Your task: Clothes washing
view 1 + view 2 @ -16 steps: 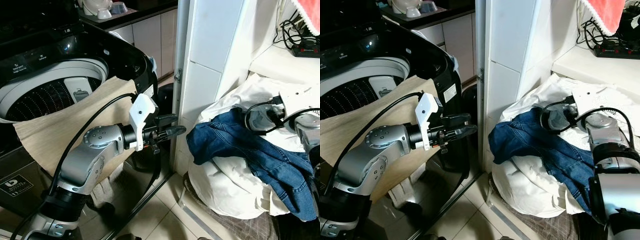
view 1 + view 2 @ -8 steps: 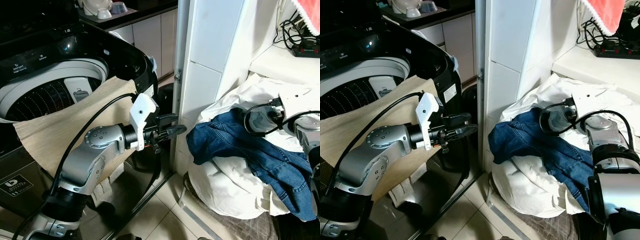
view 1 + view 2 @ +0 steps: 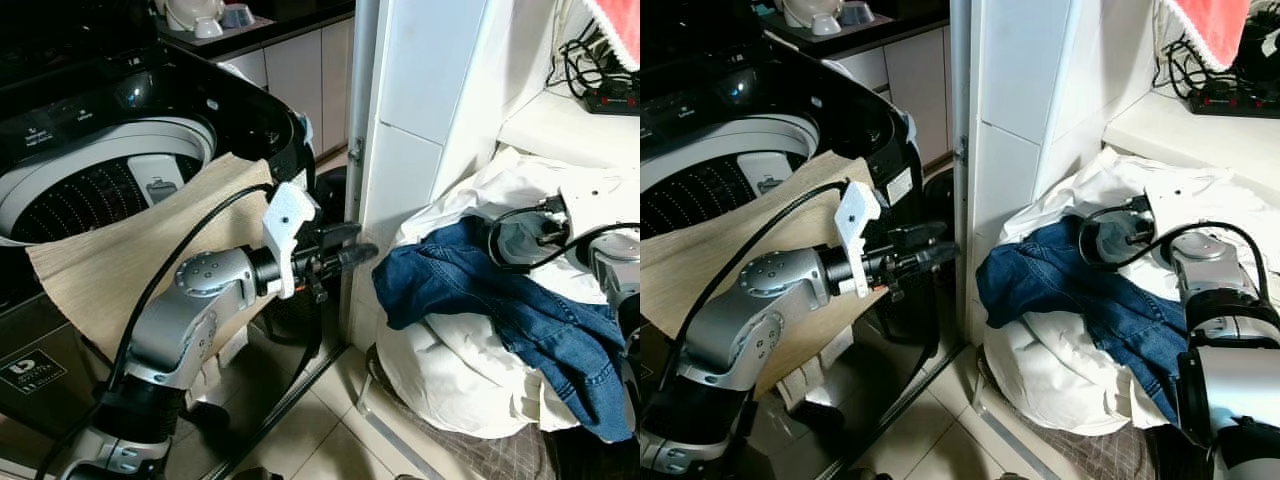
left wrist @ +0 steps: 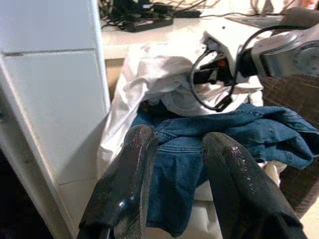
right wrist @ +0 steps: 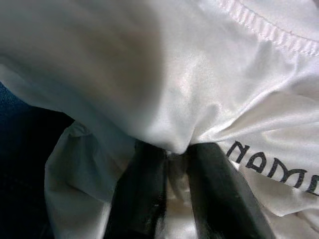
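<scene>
I have the left end effector (image 3: 350,254) held out in the air in front of the washing machine (image 3: 100,150), level with the white tiled pillar (image 3: 420,130) — its two black fingers (image 4: 124,184) are spread with nothing between them, pointing toward the laundry pile. A beige cloth (image 3: 120,250) hangs over the machine's front rim, behind my left arm. The pile sits to the right of the pillar: a blue denim garment (image 3: 480,300) draped across white clothes (image 3: 450,370). My right end effector (image 5: 172,189) is buried in the top of that pile, just above the denim, and through its wrist camera I see the fingers pressed together on a fold of white fabric (image 5: 164,89) with black lettering on it. A power strip (image 3: 610,98) with cables lies on the ledge above the pile.
</scene>
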Robot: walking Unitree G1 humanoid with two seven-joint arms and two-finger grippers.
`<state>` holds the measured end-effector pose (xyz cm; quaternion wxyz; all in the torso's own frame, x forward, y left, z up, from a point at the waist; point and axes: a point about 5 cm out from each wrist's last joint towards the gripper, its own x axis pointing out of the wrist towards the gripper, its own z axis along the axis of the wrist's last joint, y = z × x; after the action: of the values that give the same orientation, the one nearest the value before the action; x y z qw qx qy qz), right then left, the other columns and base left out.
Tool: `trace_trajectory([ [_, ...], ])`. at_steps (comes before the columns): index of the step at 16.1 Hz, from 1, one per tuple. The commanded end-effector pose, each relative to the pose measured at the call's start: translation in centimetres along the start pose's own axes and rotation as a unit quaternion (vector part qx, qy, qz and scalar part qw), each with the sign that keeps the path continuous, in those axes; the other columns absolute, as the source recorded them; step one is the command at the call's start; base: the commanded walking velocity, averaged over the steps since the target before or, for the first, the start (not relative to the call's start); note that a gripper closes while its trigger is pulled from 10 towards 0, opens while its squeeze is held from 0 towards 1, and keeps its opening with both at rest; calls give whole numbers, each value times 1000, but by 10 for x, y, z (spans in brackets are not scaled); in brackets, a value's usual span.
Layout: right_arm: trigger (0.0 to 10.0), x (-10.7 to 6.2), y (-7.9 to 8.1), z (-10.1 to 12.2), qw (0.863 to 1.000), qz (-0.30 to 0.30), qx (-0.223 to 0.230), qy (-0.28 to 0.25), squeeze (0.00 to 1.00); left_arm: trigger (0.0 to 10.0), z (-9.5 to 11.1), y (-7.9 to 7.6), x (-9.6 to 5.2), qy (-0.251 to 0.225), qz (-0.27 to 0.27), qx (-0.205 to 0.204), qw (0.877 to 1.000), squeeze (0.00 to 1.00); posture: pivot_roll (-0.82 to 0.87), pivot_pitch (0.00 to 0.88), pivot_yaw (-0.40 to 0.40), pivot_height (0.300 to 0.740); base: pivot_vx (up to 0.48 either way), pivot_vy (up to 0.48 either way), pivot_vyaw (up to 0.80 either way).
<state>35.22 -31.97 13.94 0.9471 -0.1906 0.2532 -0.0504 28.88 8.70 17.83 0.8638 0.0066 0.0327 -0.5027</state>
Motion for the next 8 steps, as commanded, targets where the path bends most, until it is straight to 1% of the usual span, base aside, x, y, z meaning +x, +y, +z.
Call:
trace_trajectory([
  [1, 0, -1, -3, 1, 1000, 0, 4, -3, 0, 10000, 5, 5, -2, -4, 15, 9, 1000, 0, -97, 0, 60, 740, 0, 0, 0],
  [4, 0, -1, -1, 3, 1000, 7, 10, -10, 0, 10000, 6, 8, -2, -12, 31, 12, 999, 0, -95, 0, 61, 740, 0, 0, 0],
  [5, 0, -1, -1, 9, 999, 15, 35, -25, 0, 10000, 6, 12, -2, -15, 54, 12, 998, 0, -96, 0, 63, 740, 0, 0, 0],
  [6, 0, -3, -2, 23, 994, 37, 83, -59, 0, 10000, 7, 17, -2, -19, 78, 9, 997, 0, -94, 0, 57, 740, 0, 0, 0],
  [7, 0, -4, -3, 27, 992, 45, 93, -69, 0, 10000, 7, 18, -2, -19, 83, 7, 996, 0, -94, 0, 56, 740, 0, 0, 0],
  [8, 0, -9, -4, 41, 984, 77, 120, -108, 0, 10000, 9, 21, -3, -25, 100, -4, 995, 0, -93, 0, 56, 740, 0, 0, 0],
])
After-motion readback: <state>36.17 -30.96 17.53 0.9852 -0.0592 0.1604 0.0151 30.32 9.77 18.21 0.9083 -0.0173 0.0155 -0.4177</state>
